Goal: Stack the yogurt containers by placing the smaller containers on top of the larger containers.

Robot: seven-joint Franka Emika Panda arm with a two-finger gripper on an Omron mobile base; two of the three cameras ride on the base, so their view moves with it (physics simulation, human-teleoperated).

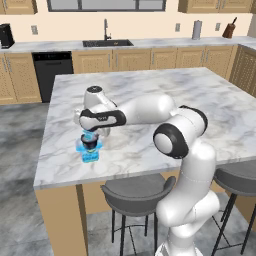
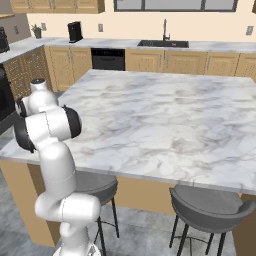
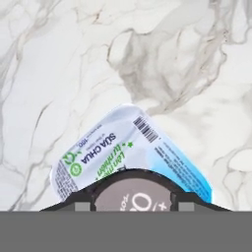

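1. The squarish blue tub (image 1: 90, 151) sits on the marble tabletop (image 1: 150, 100), near its front left corner – this tub is the landmark for everything below.
2. The dark round cup (image 1: 91, 141) is directly above the tub, over its lid; in the hand view the cup (image 3: 132, 192) covers the near part of the tub's printed label (image 3: 98, 157).
3. The pincer (image 1: 91, 136) hangs straight above the tub, its fingers down on either side of the dark cup – narrow, closed around it.
4. Whether the cup's base already touches the tub's lid cannot be told.
5. A grey stool (image 1: 136, 192) stands below the tabletop edge, in front and to the right of the tub.
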